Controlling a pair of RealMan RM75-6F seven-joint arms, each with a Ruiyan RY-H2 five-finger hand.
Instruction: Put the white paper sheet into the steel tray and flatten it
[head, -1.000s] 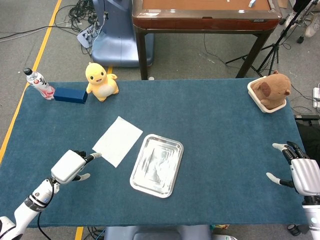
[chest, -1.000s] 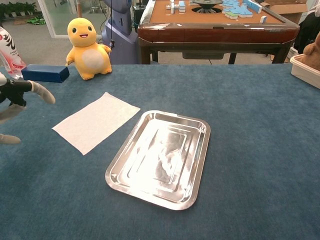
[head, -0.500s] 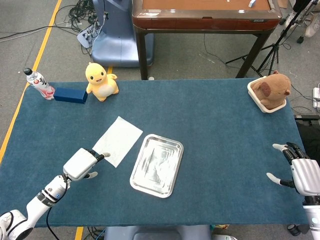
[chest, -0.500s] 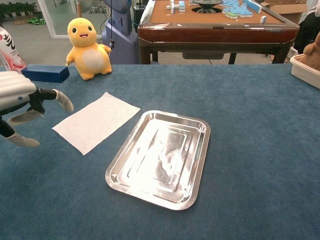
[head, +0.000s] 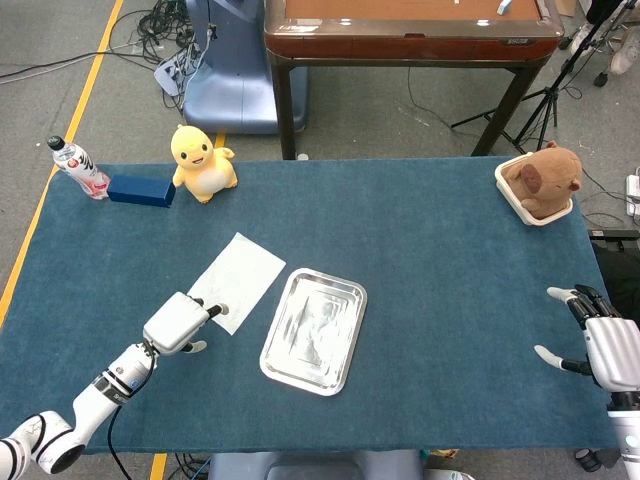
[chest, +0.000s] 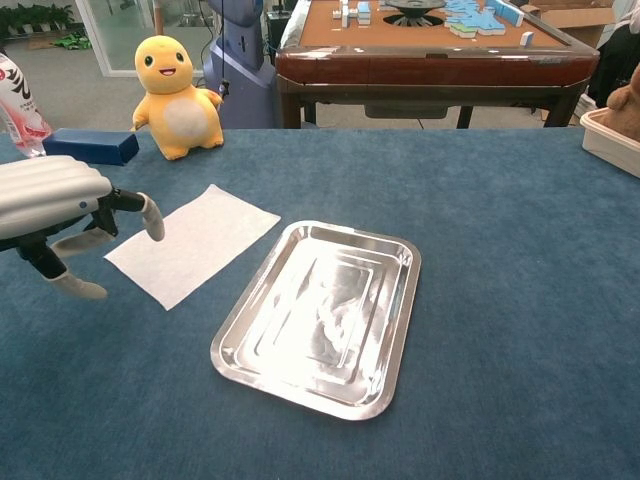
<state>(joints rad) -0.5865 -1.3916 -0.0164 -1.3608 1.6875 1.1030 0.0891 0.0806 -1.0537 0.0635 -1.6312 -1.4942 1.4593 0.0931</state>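
The white paper sheet (head: 238, 281) (chest: 192, 243) lies flat on the blue table, just left of the steel tray (head: 314, 329) (chest: 322, 316), which holds nothing. My left hand (head: 182, 323) (chest: 62, 218) hovers at the sheet's near-left corner with fingers spread and a fingertip over the paper's edge; it holds nothing. My right hand (head: 603, 344) stays at the table's right edge, fingers apart, far from both; the chest view does not show it.
A yellow plush toy (head: 201, 162) (chest: 176, 95), a blue box (head: 141, 189) (chest: 89, 146) and a bottle (head: 78, 166) stand along the back left. A brown plush in a white basket (head: 540, 182) sits back right. A wooden table (head: 410, 35) stands behind.
My left hand has moved right and forward along the table until its fingertip reaches the near-left edge of the paper. The sheet, tray and right hand have not moved.
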